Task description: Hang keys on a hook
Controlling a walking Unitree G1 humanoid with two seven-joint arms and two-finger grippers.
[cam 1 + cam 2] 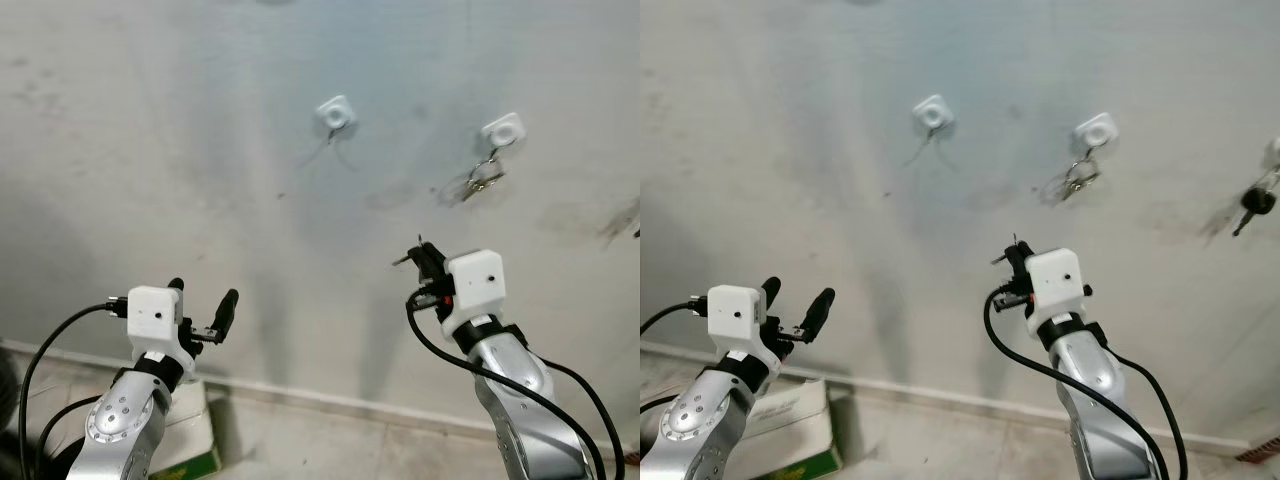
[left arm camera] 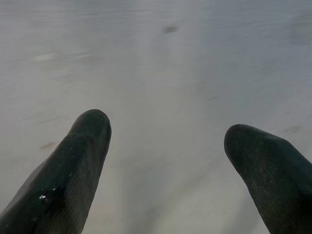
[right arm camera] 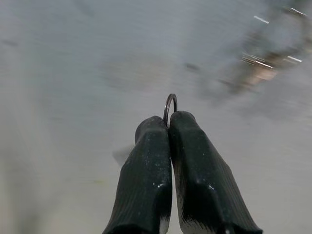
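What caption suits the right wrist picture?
Right hand shut on a key ring, facing the grey wall.

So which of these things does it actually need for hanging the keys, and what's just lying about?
Part of the job:
- thin metal key ring, pinched in the shut right end effector
- empty white square wall hook

Just there:
- white square hook already carrying a bunch of keys
- dark key hanging further right
- white and green cardboard box on the floor
- open left end effector, idle

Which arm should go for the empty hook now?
Right. The right tool is shut on a key ring and raised below and to the right of the empty hook; the left tool is open, holding nothing.
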